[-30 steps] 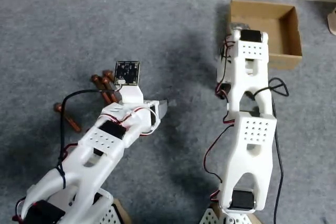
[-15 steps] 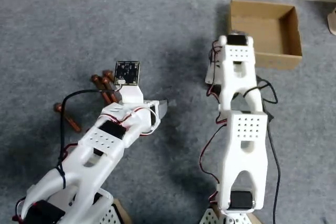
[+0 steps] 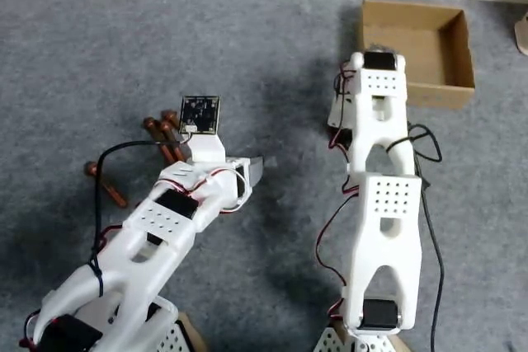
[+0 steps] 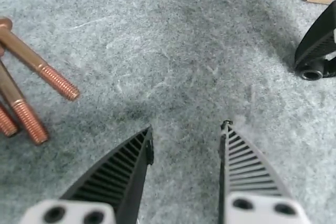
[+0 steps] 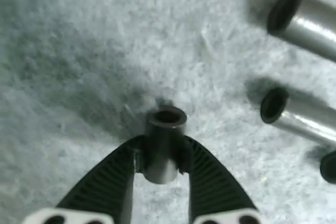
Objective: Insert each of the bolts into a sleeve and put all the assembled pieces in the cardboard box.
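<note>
Clamping a dark sleeve [image 5: 165, 129] between its fingertips, the right gripper [image 5: 163, 153] holds it close to the carpet [image 5: 63, 51], near two grey sleeves [image 5: 302, 114]. The left gripper [image 4: 186, 135] hangs empty, jaws apart, over bare carpet, with the bolts [image 4: 39, 72] lying bunched off to one side. The box [image 3: 421, 47] sits just beyond the right arm [image 3: 379, 96]. Since the hold is at the tips only, a bolt pushed in off-axis would likely twist or slip the sleeve. Picking one bolt may also roll its neighbours.
</note>
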`<act>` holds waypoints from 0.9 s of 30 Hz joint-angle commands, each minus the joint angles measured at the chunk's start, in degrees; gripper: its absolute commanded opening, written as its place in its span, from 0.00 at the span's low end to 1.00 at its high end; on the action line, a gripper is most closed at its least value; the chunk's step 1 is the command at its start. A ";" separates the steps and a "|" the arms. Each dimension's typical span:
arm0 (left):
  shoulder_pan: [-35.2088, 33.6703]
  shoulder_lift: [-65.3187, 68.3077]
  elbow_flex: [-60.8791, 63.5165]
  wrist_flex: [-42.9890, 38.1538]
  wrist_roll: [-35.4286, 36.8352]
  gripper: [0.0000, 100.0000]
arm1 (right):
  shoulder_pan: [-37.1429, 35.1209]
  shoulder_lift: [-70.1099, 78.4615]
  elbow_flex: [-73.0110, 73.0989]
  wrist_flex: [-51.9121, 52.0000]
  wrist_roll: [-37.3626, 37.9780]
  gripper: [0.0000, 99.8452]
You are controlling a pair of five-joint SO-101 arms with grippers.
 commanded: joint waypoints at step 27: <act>-22.64 -0.13 -19.82 25.67 4.31 0.17 | -7.34 -62.90 73.27 -25.19 13.36 0.00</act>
